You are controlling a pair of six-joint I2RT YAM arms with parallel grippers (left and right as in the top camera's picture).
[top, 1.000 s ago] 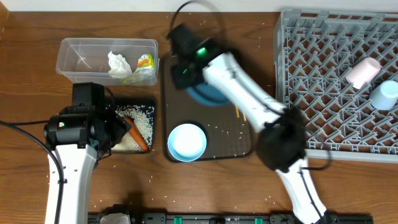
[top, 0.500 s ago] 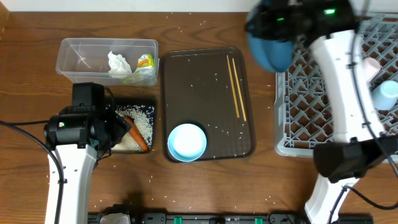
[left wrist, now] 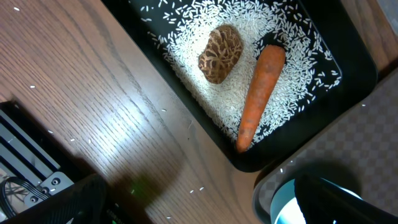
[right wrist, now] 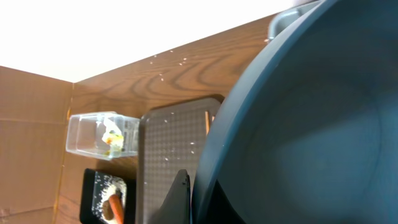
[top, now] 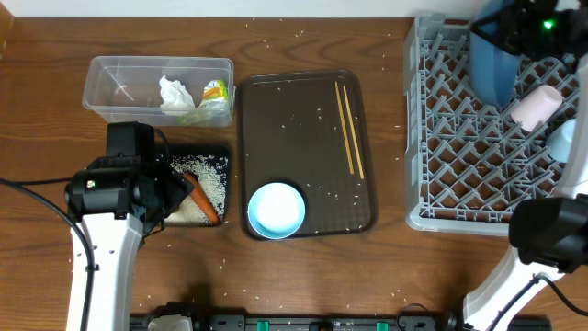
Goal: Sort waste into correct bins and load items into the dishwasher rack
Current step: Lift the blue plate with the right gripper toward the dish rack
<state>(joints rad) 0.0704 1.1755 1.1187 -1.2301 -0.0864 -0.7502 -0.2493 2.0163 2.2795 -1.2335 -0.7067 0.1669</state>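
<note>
One item in hand: right tool grips dark blue plate over rack | next: seat it upright between pegs | left tool: wide open.

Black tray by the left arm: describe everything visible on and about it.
The black tray is shallow and rectangular with rounded corners, glossy like plastic, lying flat on the wooden table close beside the brown serving tray. A bed of white rice covers its floor; an orange carrot and a brown lump lie on the rice, side by side. Overhead, the left arm hides part of it.
</note>
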